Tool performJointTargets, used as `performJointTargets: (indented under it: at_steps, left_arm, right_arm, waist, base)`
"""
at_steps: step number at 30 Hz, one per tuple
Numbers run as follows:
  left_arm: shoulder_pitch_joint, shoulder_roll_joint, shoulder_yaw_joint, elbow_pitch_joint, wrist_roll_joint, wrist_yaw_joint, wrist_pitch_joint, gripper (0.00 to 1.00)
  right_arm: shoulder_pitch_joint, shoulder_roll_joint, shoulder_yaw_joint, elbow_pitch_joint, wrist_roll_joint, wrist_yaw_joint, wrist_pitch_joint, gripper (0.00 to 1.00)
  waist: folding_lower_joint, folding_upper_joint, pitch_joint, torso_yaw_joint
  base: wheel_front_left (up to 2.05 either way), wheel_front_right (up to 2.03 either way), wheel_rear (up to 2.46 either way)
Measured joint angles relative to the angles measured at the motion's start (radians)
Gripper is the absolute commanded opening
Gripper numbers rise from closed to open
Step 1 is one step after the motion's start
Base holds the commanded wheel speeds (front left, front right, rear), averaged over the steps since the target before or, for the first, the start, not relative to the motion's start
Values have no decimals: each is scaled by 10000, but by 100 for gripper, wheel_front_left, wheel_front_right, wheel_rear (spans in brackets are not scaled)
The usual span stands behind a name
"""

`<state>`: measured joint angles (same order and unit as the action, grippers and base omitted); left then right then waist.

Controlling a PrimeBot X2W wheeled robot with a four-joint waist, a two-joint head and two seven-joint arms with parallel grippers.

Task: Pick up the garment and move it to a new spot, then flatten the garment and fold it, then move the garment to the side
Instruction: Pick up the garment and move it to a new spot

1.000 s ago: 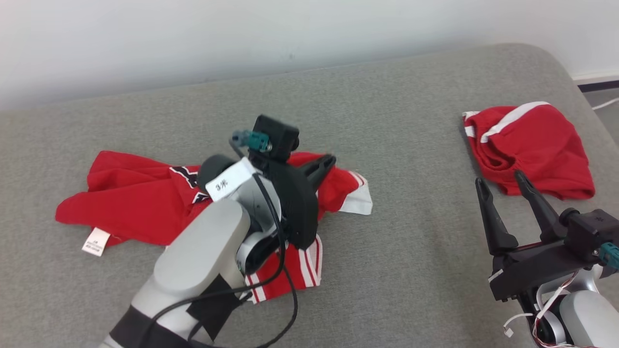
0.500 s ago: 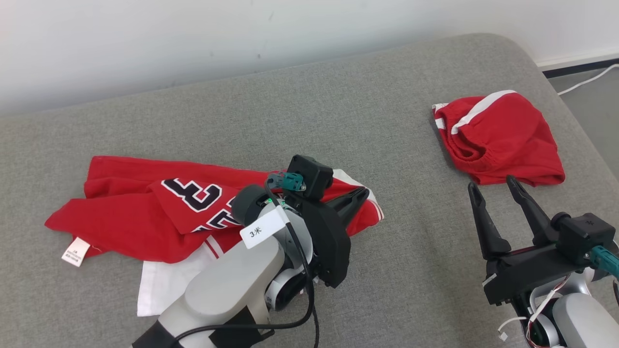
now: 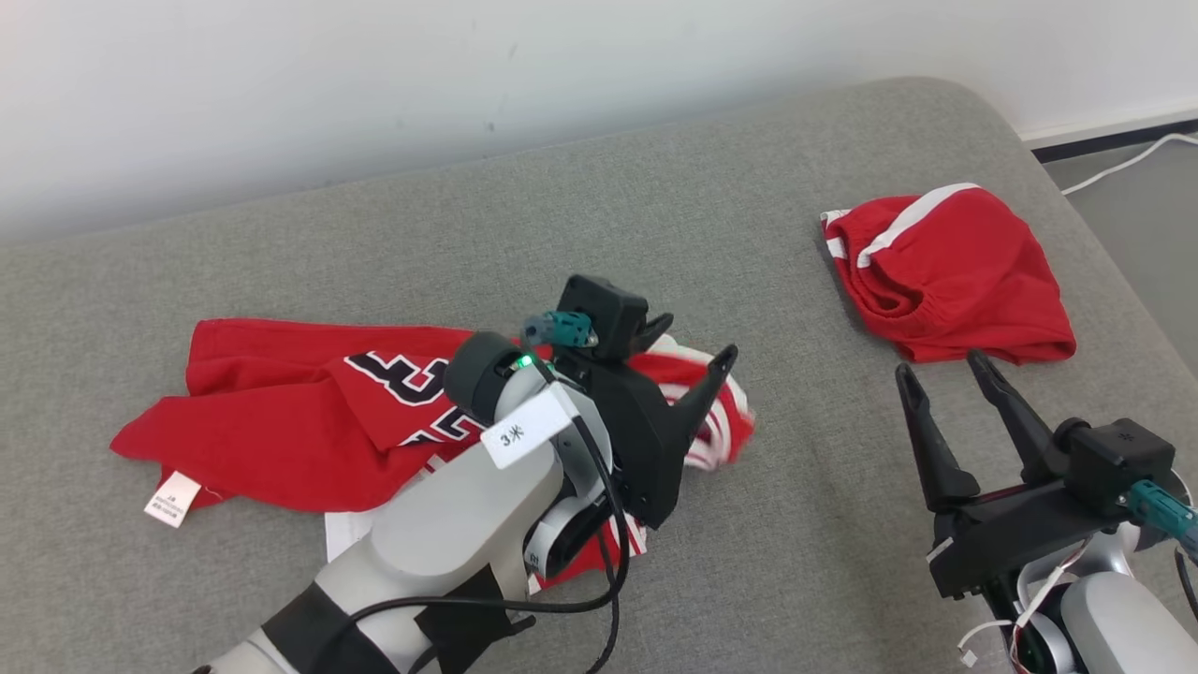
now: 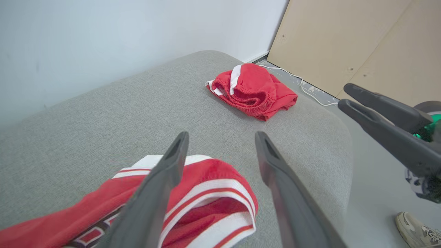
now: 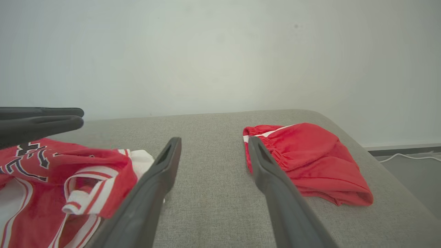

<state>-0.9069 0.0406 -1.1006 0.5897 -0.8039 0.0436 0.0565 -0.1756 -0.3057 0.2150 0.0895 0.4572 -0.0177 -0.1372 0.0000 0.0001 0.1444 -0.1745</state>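
Red jersey (image 3: 281,421) lies crumpled on the grey cushion (image 3: 655,206), nothing gripped.
My left gripper (image 3: 691,342) hangs spread over its striped hem; my right gripper (image 3: 941,367) is spread too, near the red shorts (image 3: 945,271), well apart from the jersey.

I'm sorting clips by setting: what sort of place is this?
Probably an indoor test room: a grey padded surface against a bare white wall, a plywood panel nearby, red shorts and a jersey laid out.
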Motion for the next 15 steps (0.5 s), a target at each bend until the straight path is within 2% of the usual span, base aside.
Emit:
performJointTargets:
  at_steps: [5,11,15]
  left_arm:
    - [4,6,-339,75,-169,17,-224,100]
    - [50,6,-280,435,-52,330,-865,100]
    - [215,12,-151,694,439,541,-1421,100]
  right_arm:
    - [46,-19,-102,46,2,-2,-59,100]
    - [258,13,-73,27,82,0,-186,100]
    - [534,23,-88,21,90,-12,-215,100]
  waist:
    - [0,0,-88,161]
    - [0,0,-246,496]
    - [1,0,-350,784]
  base:
    - [0,0,0]
    - [0,0,0]
    - [0,0,0]
